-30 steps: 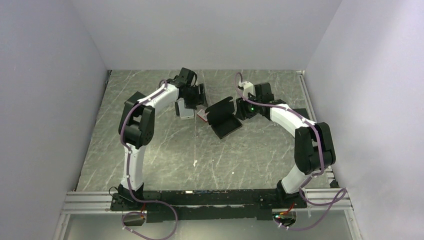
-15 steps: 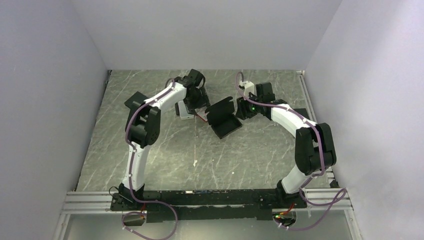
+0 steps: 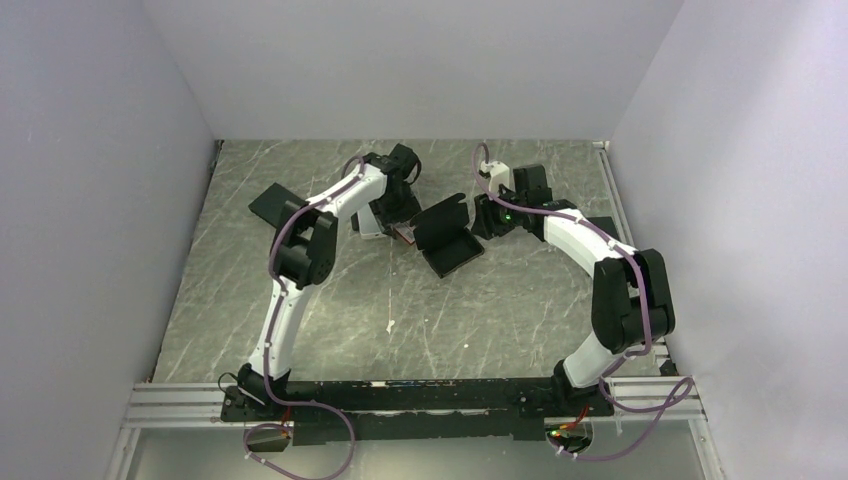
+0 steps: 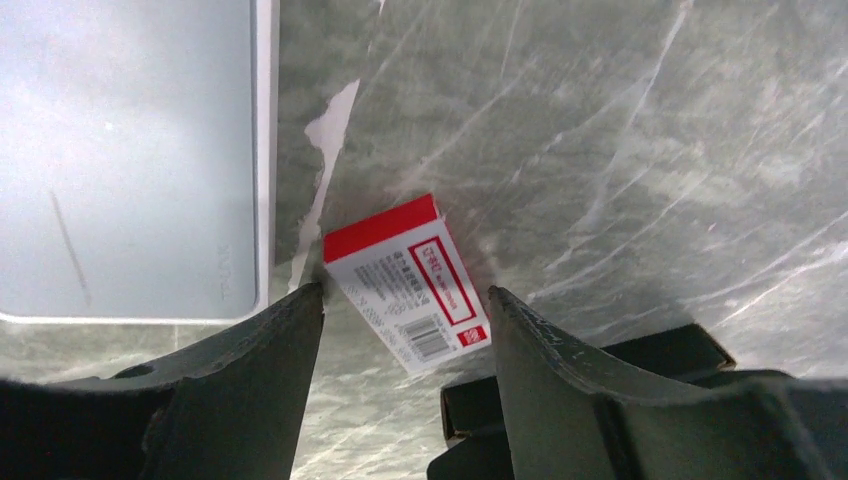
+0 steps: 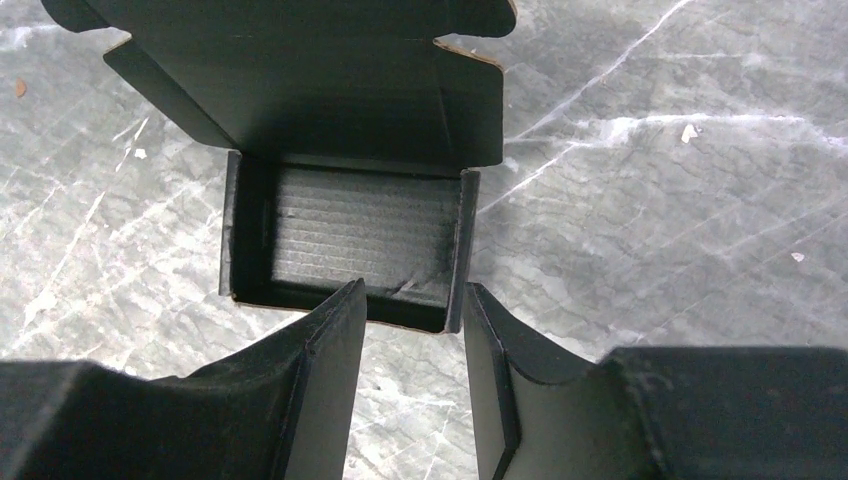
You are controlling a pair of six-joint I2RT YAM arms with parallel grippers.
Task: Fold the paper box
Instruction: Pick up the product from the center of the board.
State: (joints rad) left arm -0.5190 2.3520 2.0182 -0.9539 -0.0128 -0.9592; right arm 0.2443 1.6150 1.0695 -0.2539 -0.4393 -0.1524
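My left gripper (image 4: 405,297) is spread wide over the small red-and-white carton (image 4: 395,262) lying on the table (image 4: 650,150). The jaws straddle it without clamping, probably ready to pick it up for packing. The silver-grey case (image 4: 120,150) lies just beside it. My right gripper (image 5: 412,295) is also parted and holds nothing. It hovers near the open tray wall of the paper box (image 5: 350,225), I'd guess ready to steady it. The box is mid-table toward the far side, between both arms, with its walls formed and its lid upright, unfolded.
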